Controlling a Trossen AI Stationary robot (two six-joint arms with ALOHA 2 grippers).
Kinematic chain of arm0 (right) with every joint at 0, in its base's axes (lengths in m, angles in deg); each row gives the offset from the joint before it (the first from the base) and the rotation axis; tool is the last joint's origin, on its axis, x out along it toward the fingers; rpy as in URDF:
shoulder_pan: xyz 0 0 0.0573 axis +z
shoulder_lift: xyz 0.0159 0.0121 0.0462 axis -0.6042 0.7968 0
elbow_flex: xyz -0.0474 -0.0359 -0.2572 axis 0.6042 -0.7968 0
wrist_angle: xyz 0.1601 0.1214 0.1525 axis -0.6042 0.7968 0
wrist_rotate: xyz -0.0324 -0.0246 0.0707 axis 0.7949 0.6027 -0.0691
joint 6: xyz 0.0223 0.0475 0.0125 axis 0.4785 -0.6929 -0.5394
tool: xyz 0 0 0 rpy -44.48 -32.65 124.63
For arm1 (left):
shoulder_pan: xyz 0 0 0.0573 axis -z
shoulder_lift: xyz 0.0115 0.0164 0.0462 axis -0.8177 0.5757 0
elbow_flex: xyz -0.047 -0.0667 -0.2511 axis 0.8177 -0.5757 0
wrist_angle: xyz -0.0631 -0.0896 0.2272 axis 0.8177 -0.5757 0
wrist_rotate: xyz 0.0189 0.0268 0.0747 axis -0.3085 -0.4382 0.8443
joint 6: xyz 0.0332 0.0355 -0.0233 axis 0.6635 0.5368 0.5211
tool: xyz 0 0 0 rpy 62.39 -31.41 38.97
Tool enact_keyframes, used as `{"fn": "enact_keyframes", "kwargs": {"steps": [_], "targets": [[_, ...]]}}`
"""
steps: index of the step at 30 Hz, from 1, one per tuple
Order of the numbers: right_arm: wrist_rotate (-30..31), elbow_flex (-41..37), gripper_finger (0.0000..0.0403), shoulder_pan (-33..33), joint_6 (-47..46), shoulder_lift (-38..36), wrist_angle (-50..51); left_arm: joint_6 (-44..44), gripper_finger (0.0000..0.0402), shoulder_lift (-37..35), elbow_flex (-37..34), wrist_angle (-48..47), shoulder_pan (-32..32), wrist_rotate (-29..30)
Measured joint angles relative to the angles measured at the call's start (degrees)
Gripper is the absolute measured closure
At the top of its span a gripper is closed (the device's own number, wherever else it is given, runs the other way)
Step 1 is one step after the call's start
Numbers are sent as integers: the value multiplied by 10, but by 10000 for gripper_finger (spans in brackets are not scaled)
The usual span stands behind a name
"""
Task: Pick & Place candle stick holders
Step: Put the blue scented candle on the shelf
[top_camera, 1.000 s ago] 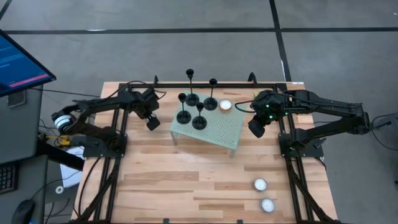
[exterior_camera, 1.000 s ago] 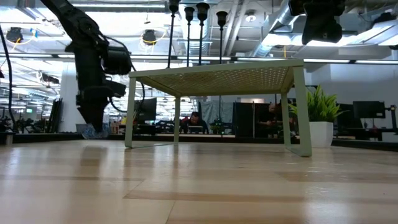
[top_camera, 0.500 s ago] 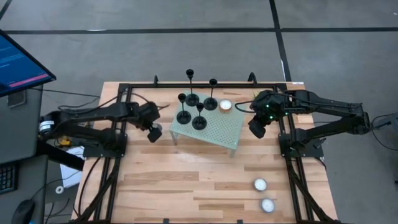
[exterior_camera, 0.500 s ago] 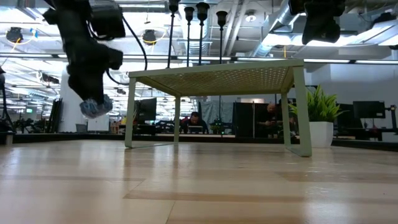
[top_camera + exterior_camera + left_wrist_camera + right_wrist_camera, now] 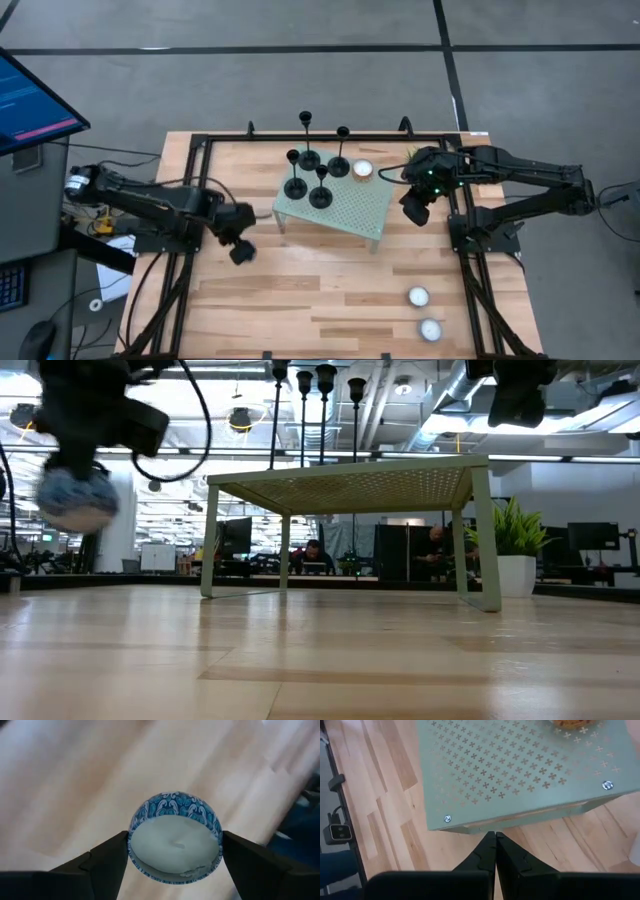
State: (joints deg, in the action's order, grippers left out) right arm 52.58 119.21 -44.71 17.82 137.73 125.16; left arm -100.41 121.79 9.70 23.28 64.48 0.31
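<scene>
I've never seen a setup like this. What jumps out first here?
Probably the four black candle stick holders clustered on the far left part of a small pale green perforated stand in the middle of the wooden table. Next, the left gripper, out over the table's left side, clamps a white candle in a blue patterned cup.

Pale green perforated stand (image 5: 345, 205) near the far middle of the wooden tabletop (image 5: 300, 290), on four thin legs. On the stand's far right corner, an orange-rimmed tealight (image 5: 362, 170). Well apart from the stand, toward the tabletop's near right corner, two white tealights (image 5: 418, 297) (image 5: 430, 329) just beside each other. Left of the stand, above the wood, a blue-patterned tealight (image 5: 175, 837). Right of the stand, a leafy potted plant (image 5: 515, 535).
</scene>
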Motion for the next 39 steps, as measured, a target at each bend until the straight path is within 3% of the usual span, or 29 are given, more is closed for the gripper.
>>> {"fn": "enact_keyframes", "kwargs": {"steps": [8,16,23,28,39], "targets": [[0,0,403,47,6,0,5,-151,101,77,0,93,131,2],[-15,0,403,156,-40,0,38,-239,101,216,15,275,161,29],[-15,0,403,276,-92,0,39,-213,101,348,120,289,154,32],[-9,0,403,364,-127,-1,39,-182,101,412,212,289,136,76],[78,0,403,497,-296,-1,58,-151,101,512,315,289,116,128]]}}
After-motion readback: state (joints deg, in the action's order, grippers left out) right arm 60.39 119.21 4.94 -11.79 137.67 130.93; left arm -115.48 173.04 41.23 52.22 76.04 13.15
